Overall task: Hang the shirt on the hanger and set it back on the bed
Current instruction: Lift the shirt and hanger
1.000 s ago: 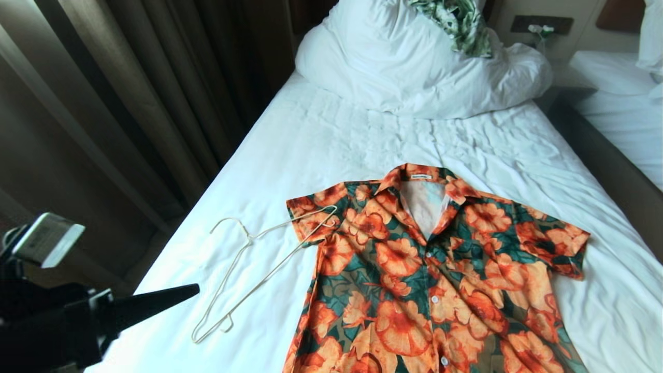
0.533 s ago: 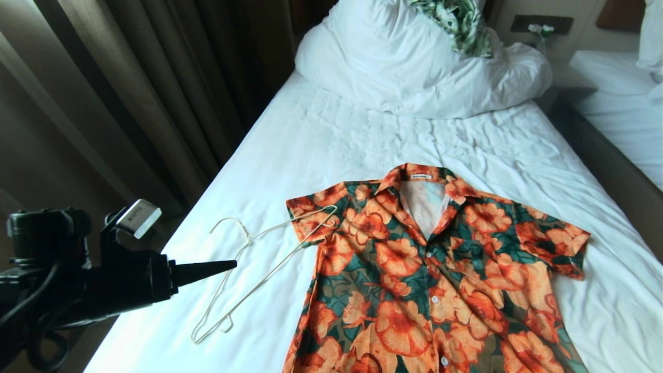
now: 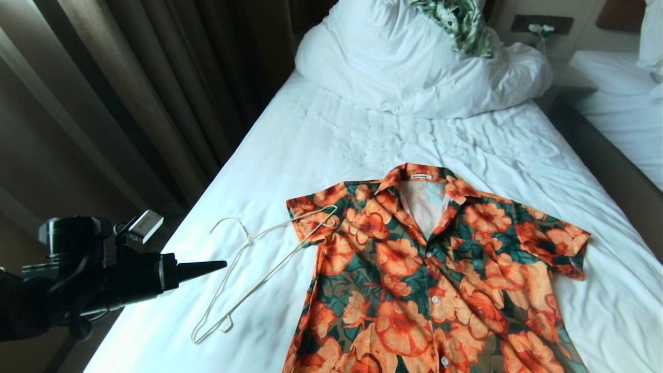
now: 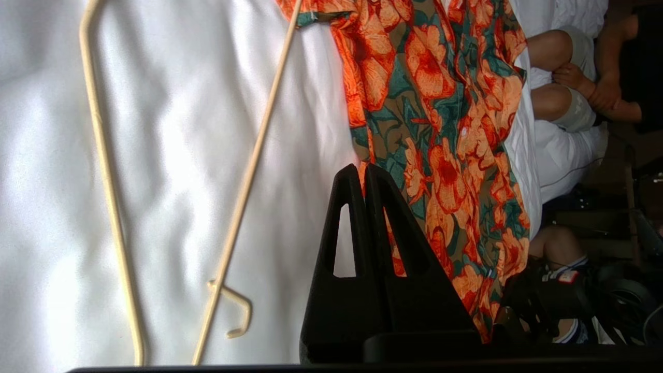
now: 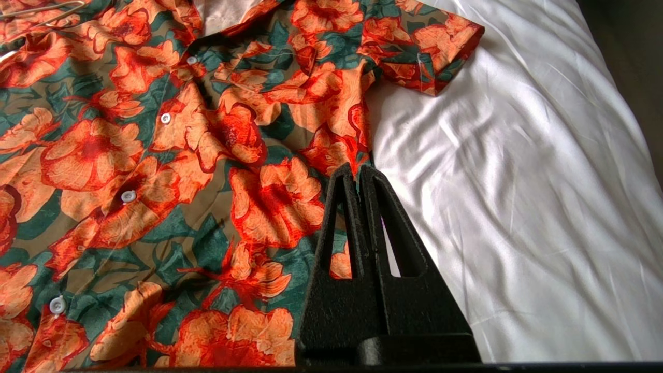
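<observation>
Left end effector (image 3: 220,266) pinched closed, empty, apparently just above hanger (image 3: 248,269) on bed (image 3: 331,140).

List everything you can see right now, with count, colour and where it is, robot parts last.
shirt: one, orange flowers on teal-green, flat on the bed, buttoned.
hanger: one, cream-white wire, on the sheet, one end on the shirt's sleeve.
bed: one, white sheet.
duvet: one, white, bunched at the head.
patterned cloth: one, green and white, on the duvet.
curtain: brown, left of the bed.
second bed: white, at right.
person: seated beyond the bed.
left end effector: black, shut, beside the hanger.
right end effector: black, shut, over the shirt.
</observation>
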Tool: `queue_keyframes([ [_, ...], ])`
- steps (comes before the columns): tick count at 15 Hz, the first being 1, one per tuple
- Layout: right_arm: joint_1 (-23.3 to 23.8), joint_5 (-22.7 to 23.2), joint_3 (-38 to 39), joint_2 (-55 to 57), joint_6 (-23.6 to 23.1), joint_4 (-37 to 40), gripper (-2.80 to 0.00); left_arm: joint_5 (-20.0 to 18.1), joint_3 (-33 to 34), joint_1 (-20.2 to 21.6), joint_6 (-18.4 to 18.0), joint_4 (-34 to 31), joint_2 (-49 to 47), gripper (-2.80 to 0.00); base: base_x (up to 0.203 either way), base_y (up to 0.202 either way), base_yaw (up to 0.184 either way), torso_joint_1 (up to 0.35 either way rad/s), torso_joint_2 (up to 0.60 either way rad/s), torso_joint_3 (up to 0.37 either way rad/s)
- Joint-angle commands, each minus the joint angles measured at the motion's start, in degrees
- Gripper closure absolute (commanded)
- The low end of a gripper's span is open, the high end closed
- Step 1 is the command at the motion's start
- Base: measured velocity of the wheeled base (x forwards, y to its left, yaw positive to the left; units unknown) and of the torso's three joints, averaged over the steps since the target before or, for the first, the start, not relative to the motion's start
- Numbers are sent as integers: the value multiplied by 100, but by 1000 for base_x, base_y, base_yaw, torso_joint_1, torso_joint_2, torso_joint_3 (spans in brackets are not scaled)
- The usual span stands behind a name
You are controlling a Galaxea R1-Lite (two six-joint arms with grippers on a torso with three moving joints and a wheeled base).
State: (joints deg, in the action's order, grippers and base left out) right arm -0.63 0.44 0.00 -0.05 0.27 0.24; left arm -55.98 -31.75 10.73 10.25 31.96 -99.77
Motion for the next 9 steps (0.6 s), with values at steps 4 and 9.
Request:
queue_keyframes([
  [4, -5, 1, 9, 0, 0, 2, 0, -27, -188, 218, -317, 20, -475, -280, 0, 0, 0, 0, 0, 0],
  [9, 1, 0, 9, 4, 0, 2, 0, 340, -325, 230, -615, 85, -987, -280, 0, 0, 0, 0, 0, 0],
])
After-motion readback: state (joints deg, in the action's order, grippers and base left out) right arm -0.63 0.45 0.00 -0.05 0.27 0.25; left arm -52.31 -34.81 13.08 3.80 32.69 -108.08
